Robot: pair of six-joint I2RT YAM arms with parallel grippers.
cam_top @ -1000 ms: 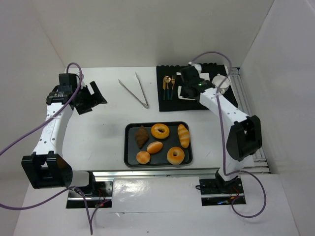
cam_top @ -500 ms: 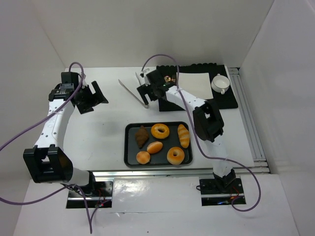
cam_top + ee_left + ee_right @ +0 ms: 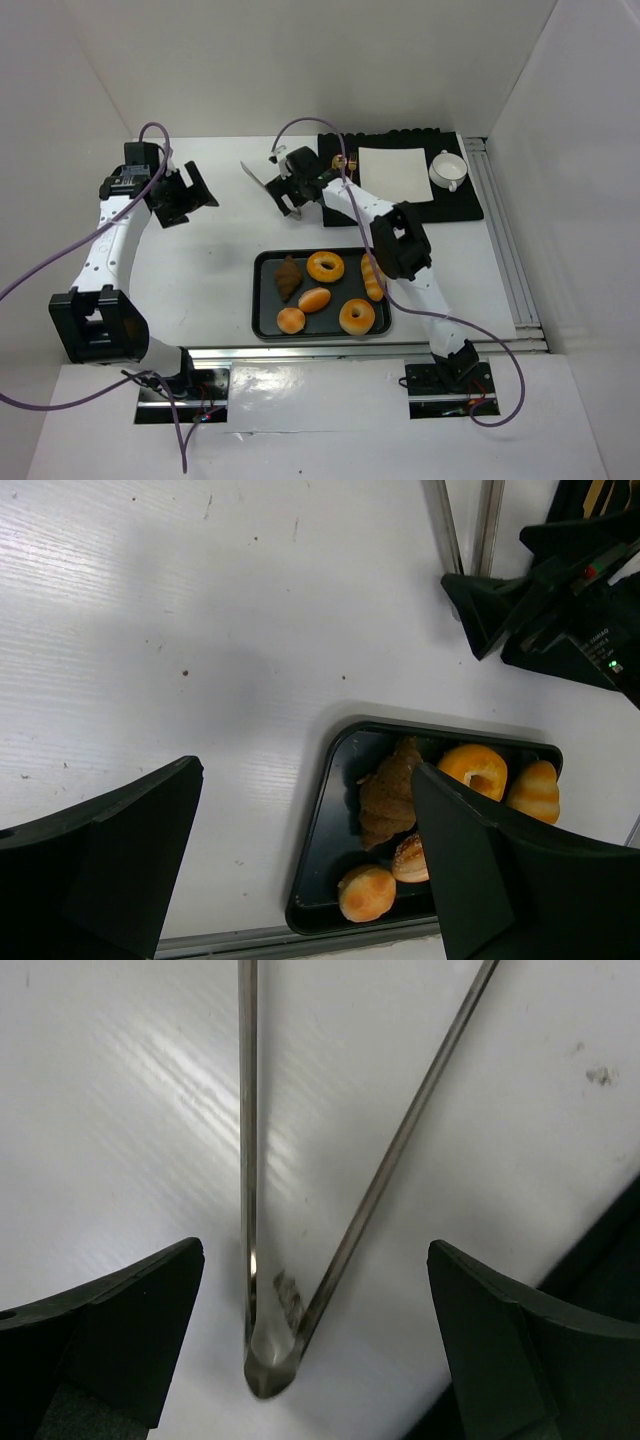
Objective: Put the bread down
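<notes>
Bread (image 3: pixel 325 266): six glossy baked pieces, golden to dark brown, on dark flat tray (image 3: pixel 258 300), base-side of right gripper (image 3: pixel 312 1250). Jaws spread wide above V-hinge of thin polished metal tongs (image 3: pixel 385 1165). Left gripper (image 3: pixel 307 770) wide, empty.

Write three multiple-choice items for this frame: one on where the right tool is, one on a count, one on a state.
1. The right tool is over: A the tongs; B the cup; C the cutlery.
2. How many bread pieces lie in the tray? A four; B six; C eight.
3. The right tool is: A open; B shut on the tongs; C shut on a roll.
Key: 1A, its fingers flank the tongs' joined end; 2B, six pieces show in the top view; 3A, the fingers stand wide apart, gripping nothing.
</notes>
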